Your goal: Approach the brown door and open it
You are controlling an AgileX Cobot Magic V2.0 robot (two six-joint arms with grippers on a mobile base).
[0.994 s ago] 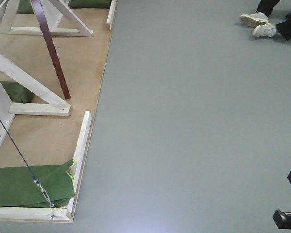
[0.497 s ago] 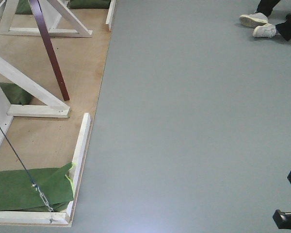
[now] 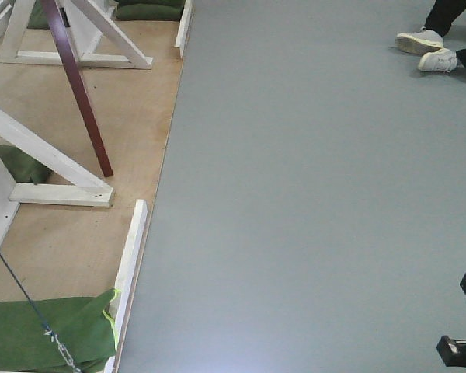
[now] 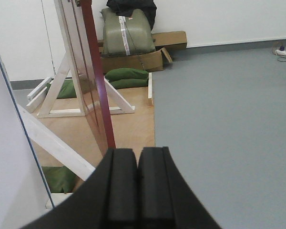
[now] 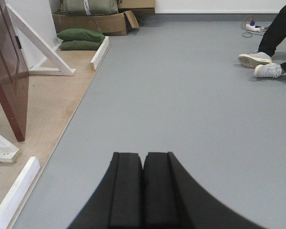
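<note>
Black fingers pressed flat together with no gap: the left hand is closed on nothing and points level ahead, low over the floor. The right hand is the same, closed and empty, aimed out across the bare grey floor.

Beyond the left hand, a little to its left, the brown door stands upright and shows mostly its narrow reddish edge. From the right wrist it sits at the far left, with one glossy panelled face turned partly this way. No handle shows in any view, so I cannot tell which side it is on, nor whether the door is latched or already ajar.

The door stands on a plywood platform between white wooden braces. Green sandbags weigh the frame down, and a thin cable runs by the near one. Cardboard boxes lie against the far wall, and a person's white shoes are at the far right.

As I judge it, the task is in its approach stage: neither hand touches the door. What remains is closing in, finding the lever and swinging the door.
</note>
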